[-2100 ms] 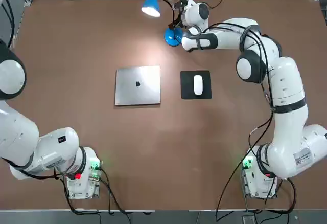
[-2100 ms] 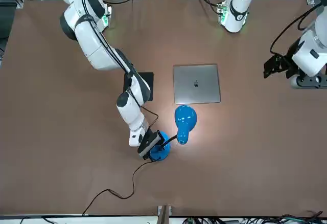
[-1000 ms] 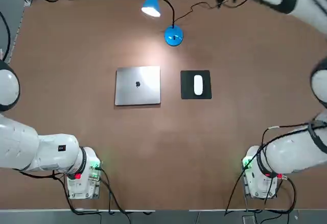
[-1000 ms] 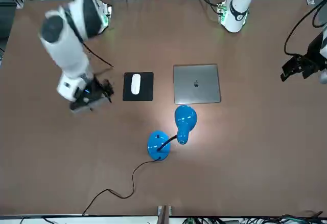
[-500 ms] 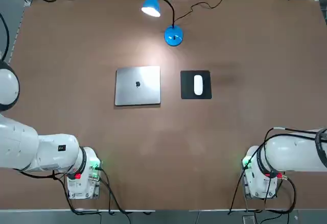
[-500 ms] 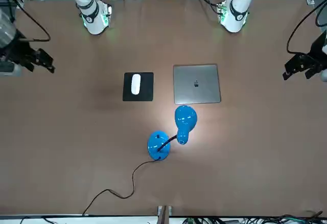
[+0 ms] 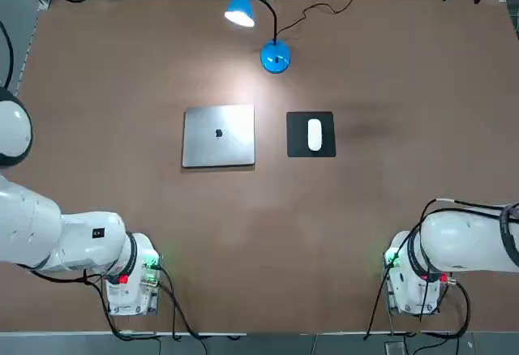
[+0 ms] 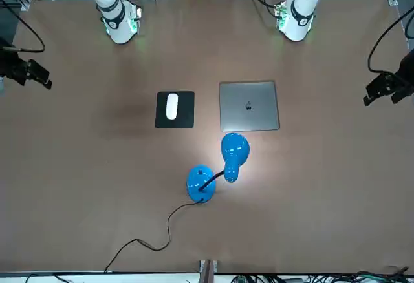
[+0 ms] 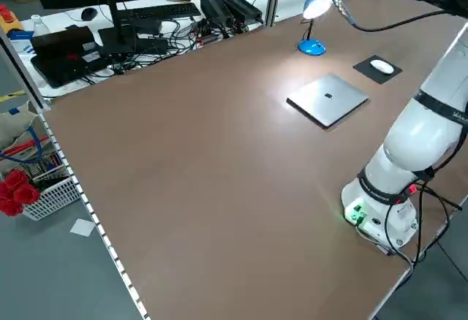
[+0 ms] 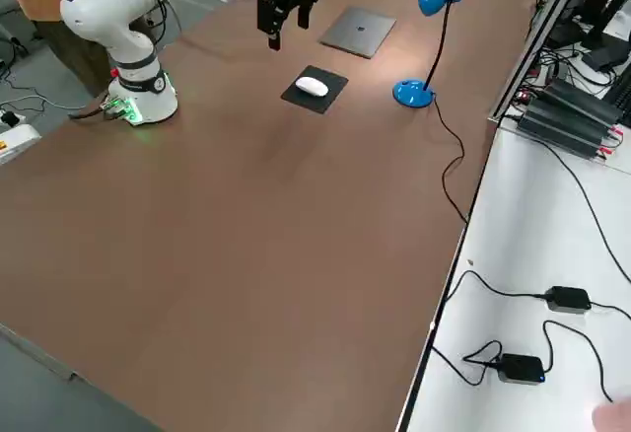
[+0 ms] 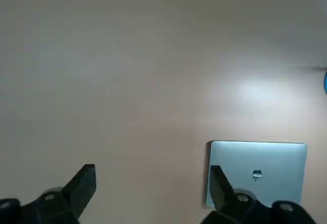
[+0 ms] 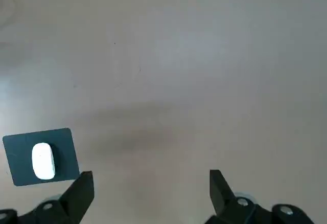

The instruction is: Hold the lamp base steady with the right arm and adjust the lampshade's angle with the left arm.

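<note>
Blue lamp base (image 7: 276,57) released | right gripper (image 8: 26,73) open, withdrawn | left gripper (image 8: 387,89) open

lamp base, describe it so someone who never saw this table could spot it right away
Start from the closed silver laptop in the middle of the brown table, then look toward the far edge, away from the arm pedestals. The lamp base is the small round glossy blue disc there. A thin black neck rises from it to the blue lampshade, unlike the white mouse on its black pad.

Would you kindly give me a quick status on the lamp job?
Left gripper and right gripper open, raised clear. Lamp base unheld, lampshade lit. Nothing obstructing.
</note>
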Action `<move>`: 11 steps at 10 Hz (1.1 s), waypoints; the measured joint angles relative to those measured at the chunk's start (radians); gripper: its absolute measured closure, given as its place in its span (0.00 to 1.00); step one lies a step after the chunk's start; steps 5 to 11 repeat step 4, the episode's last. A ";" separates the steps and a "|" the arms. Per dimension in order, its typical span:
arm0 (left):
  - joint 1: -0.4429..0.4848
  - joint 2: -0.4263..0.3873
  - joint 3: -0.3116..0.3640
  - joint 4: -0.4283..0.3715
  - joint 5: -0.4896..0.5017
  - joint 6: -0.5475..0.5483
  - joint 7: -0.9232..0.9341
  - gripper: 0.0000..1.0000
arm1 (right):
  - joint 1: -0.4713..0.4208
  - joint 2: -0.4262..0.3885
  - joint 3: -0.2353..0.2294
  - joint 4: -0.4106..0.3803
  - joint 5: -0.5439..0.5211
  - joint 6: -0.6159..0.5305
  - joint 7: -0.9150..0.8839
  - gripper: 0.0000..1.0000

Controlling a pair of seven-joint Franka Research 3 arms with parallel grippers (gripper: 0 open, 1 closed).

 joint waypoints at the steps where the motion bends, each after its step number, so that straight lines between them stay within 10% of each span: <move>1: -0.001 0.002 -0.001 0.000 0.000 -0.009 0.000 0.02 | -0.002 0.000 0.012 0.000 -0.001 0.000 -0.003 0.00; 11: -0.002 0.002 -0.002 0.000 0.000 -0.014 0.000 0.02 | -0.013 -0.002 0.057 0.000 -0.004 0.002 -0.003 0.00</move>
